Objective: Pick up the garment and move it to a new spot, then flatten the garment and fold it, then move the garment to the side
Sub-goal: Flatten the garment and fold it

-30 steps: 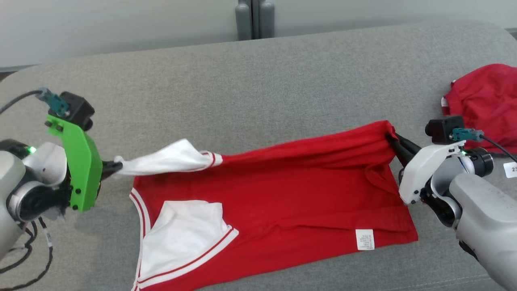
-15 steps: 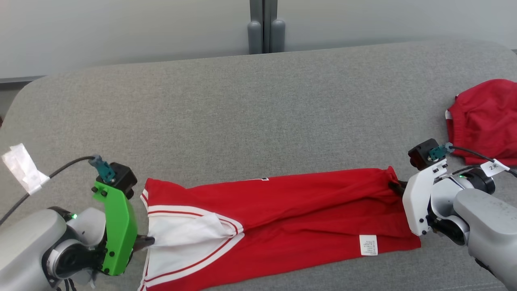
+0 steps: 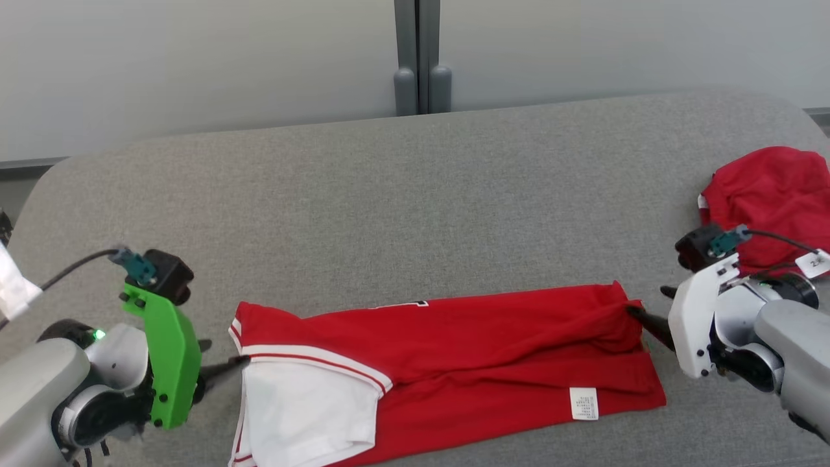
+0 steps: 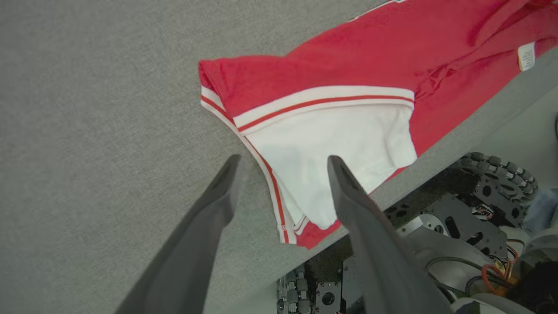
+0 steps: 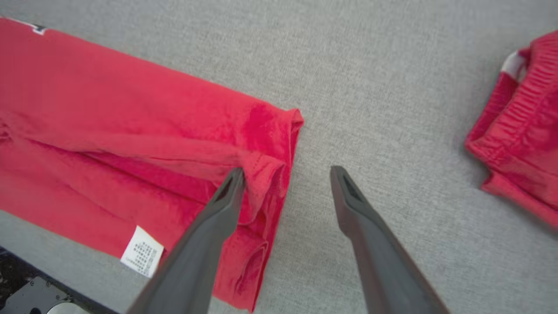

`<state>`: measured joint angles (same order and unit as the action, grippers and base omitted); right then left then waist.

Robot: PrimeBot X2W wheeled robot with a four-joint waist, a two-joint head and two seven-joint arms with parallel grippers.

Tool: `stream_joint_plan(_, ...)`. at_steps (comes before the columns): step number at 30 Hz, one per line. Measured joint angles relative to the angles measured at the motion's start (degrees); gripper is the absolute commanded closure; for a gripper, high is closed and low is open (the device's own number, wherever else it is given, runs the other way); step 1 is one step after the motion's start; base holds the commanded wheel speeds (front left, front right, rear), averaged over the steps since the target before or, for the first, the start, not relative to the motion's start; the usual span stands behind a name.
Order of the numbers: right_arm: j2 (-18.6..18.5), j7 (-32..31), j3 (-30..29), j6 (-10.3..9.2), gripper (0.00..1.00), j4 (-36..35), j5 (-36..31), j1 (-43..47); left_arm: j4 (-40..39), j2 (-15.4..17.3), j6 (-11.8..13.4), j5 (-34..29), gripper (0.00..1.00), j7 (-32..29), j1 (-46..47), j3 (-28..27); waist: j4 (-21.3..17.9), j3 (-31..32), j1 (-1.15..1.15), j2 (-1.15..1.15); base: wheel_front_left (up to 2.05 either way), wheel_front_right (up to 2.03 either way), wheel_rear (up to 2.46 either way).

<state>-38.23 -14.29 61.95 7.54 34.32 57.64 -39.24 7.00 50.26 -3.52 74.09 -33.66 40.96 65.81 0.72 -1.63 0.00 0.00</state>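
The garment point(image 3: 467, 337) is a red shirt with white, red-striped sleeves, lying folded lengthwise as a long band near the front edge of the grey table point(image 3: 415, 194). Its white sleeve point(image 4: 331, 144) lies on top at the left end, and a white label point(image 5: 142, 251) shows near the right end. My left gripper point(image 3: 217, 360) stands open at the shirt's left edge; in the left wrist view point(image 4: 281, 163) its jaws straddle the striped sleeve edge without gripping. My right gripper point(image 3: 645, 305) is open at the right end, one finger point(image 5: 226, 196) touching the bunched hem.
A second red garment point(image 3: 765, 201) lies crumpled at the table's far right, also in the right wrist view point(image 5: 518, 131). The table's front edge runs just below the shirt, with the robot's wheeled base point(image 4: 436, 244) under it. A grey post point(image 3: 418, 58) stands behind the table.
Both grippers have opened and let go of the shirt, which now lies folded on the table. The white sleeve has dropped flat. The head camera has tilted, shifting the whole picture.
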Motion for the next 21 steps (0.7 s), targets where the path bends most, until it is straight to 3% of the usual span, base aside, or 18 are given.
stream_joint_plan(3, -0.7, 4.6, -3.2, 0.00, 0.00, -2.5, 0.7, -0.5, -0.2, 0.8, 1.2, -3.1, 0.00, 6.9, 0.1, -2.0, -0.1, 1.4, 0.00, 0.00, 0.00, 0.00, 0.00)
stream_joint_plan(9, -1.1, 16.5, -12.1, 0.00, 0.00, -5.5, -1.5, -0.6, -0.9, 1.3, 6.7, -8.0, 0.00, 24.1, -2.0, -6.8, -0.3, 3.2, 0.00, 0.00, 0.00, 0.00, 0.00)
stream_joint_plan(13, 0.6, 24.3, -19.3, 0.00, 0.00, -6.6, -3.6, 2.5, -1.6, 1.7, 12.0, -10.8, 0.00, 34.7, -5.8, -9.3, -0.4, 3.9, 0.00, 0.00, 0.00, 0.00, 0.00)
stream_joint_plan(17, 3.6, 28.2, -27.5, -0.02, 0.00, -6.7, -6.7, 7.9, -3.0, 1.3, 18.6, -11.6, 0.00, 45.3, -10.3, -12.9, -0.1, 4.5, 0.00, 0.00, 0.00, 0.00, 0.00)
stream_joint_plan(21, 8.3, 29.1, -36.1, -0.02, 0.00, -9.2, -13.1, 15.3, -5.6, -1.0, 24.2, -13.7, 0.00, 48.4, -16.1, -17.1, 0.5, 4.9, 0.00, 0.00, 0.00, 0.00, 0.00)
